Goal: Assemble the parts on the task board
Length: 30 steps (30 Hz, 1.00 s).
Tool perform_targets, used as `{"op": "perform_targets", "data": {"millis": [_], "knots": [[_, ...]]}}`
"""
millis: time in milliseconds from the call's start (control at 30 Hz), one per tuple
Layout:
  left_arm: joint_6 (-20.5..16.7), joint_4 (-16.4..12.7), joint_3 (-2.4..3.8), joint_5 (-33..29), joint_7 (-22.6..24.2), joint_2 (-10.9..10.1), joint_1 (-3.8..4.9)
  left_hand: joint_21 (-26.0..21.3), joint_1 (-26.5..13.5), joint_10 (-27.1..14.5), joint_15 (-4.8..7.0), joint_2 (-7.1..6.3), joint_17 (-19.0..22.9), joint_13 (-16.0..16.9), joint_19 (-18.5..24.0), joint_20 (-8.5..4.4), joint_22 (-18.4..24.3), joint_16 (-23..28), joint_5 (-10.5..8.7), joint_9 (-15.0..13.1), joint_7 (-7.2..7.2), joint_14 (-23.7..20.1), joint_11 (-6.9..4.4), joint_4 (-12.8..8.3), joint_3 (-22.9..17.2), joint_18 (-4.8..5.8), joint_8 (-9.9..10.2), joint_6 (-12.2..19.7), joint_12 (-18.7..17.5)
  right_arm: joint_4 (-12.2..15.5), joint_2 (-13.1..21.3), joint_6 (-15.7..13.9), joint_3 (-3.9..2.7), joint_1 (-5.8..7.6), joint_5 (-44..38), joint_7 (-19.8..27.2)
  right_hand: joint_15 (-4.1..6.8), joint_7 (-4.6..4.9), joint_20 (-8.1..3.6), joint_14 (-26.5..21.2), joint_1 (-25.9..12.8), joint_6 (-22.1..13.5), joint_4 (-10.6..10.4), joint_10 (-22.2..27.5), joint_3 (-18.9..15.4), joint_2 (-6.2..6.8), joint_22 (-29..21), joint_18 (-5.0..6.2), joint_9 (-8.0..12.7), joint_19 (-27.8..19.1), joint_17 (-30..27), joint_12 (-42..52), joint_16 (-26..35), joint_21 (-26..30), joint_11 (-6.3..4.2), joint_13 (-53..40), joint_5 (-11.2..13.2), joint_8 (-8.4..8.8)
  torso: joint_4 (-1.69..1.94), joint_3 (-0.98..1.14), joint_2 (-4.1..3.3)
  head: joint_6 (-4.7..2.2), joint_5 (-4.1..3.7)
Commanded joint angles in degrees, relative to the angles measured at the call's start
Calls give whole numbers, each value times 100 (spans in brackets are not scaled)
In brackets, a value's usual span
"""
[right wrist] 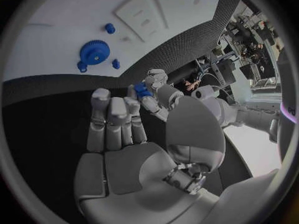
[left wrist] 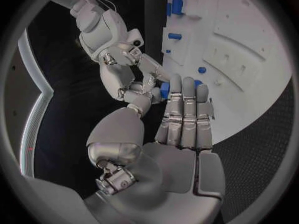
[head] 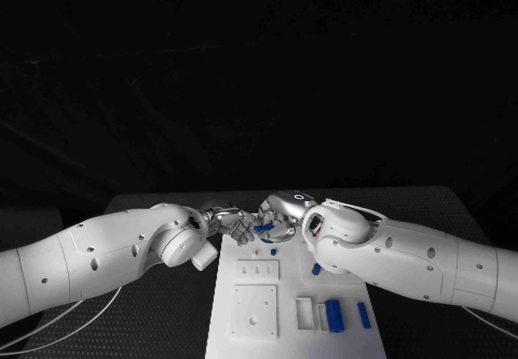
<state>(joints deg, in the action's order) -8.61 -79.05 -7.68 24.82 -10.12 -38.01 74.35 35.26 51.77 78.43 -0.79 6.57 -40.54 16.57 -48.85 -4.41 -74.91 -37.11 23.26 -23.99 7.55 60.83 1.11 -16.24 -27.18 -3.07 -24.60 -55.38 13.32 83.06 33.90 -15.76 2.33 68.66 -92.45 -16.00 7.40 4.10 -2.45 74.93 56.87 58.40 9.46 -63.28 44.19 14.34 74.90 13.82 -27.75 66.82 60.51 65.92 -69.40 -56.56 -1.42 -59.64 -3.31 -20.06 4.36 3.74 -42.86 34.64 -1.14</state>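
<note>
both hands meet above far edge of task board (head: 297, 333). small blue part (head: 263, 227) sits between left hand (head: 233, 224) and right hand (head: 278, 224); both touch it, holder unclear. step: likely handover. next: one secure pinch, then carry to slot.

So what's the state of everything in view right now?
Small blue part: off the board, between both hands' fingertips; cannot tell which one grips it.
Left robot hand: fingertips at the part.
Right robot hand: fingertips at the part.
Blue gear: lying flat on the task board.
Blue cylinder: lying on the board, untouched.
</note>
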Motion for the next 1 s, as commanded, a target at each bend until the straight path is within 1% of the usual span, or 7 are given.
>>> {"op": "perform_targets", "data": {"millis": [33, 167, 467, 567, 733, 867, 1000], "knots": [[-89, 11, 8, 260, -49, -7, 14, 59, 44, 35, 19, 38, -15, 32, 1, -55, -126, -68, 134, -40, -218, 46, -21, -37, -19, -30, -24, -267, 47, 17, 16, 41, 5, -12, 30, -52, -25, 111, 4, -29, -10, 65, -47, 7, -9, 62, 10, 118, 26, 42, -7, -31, 23, 40, 28, 13, 38, 25, 3, -1, 2, -18, -12], [-43, 4, 8, 276, -74, -16, 14, 112, 37, 35, 32, 24, -23, 74, 10, -70, -122, -119, 305, -95, -228, 46, -31, -38, -23, -22, -27, -287, 90, 13, 19, 53, 5, -16, 31, -59, -27, 115, -2, -32, -20, 52, -75, 6, -31, 88, 10, 118, 27, 41, -8, -45, 27, 46, 32, 28, 38, 36, 0, 0, 2, -16, -16], [83, -48, 7, 442, -101, -21, 13, 130, 39, 31, 37, 18, -25, 89, 18, -75, -120, -136, 332, -116, -232, 45, -35, -42, -25, -20, -26, -292, 105, -91, 73, -13, 5, -17, 28, -103, -36, 129, -9, -58, -14, 5, -123, 27, -54, 122, 3, 118, 33, 18, -16, -81, 53, 75, 44, 60, 40, 68, 5, -4, 1, -21, -25], [25, -74, 4, 762, -80, -31, 12, 133, 41, 30, 37, 16, -25, 91, 20, -76, -120, -138, 334, -119, -232, 44, -35, -43, -26, -19, -25, -292, 107, -140, 124, -24, 5, -17, 9, -111, -43, 140, -10, -72, -9, -33, -141, 46, -68, 144, 0, 118, 38, 2, -20, -102, 66, 92, 54, 76, 42, 91, 7, -2, 1, -9, -18], [-321, -176, -12, 1911, -112, -61, 6, 177, 92, 41, 53, -39, -30, 122, 14, -91, -121, -178, 341, -153, -239, 64, -47, -43, -41, -22, -22, -302, 141, -235, 287, -170, 1, -16, -10, -92, -49, 147, -13, -78, 14, -54, -151, 54, -65, 145, -1, 118, 39, -4, -22, -115, 73, 102, 61, 90, 39, 103, 5, -1, 6, 4, 1], [-681, -293, -136, 2554, -226, -114, 7, 257, 131, 84, 86, -108, -38, 171, -25, -120, -121, -245, 437, -207, -262, 119, -77, -41, -43, -27, -33, -356, 202, -296, 412, -279, -25, -13, 2, -75, -50, 147, -14, -77, 37, -47, -162, 49, -47, 140, -2, 118, 36, -3, -23, -117, 76, 107, 61, 97, 33, 102, 8, 5, 10, 34, 28], [-949, -389, -247, 3091, -353, -129, 7, 355, 148, 141, 128, -208, -37, 228, -81, -159, -118, -311, 695, -266, -294, 189, -113, -36, -46, -33, -40, -435, 266, -422, 486, -400, -134, 5, 100, -52, -50, 145, -15, -73, 72, -38, -187, 38, -7, 155, -4, 118, 33, 0, -26, -120, 80, 115, 59, 111, 27, 102, 15, 8, 23, 59, 35]]}}
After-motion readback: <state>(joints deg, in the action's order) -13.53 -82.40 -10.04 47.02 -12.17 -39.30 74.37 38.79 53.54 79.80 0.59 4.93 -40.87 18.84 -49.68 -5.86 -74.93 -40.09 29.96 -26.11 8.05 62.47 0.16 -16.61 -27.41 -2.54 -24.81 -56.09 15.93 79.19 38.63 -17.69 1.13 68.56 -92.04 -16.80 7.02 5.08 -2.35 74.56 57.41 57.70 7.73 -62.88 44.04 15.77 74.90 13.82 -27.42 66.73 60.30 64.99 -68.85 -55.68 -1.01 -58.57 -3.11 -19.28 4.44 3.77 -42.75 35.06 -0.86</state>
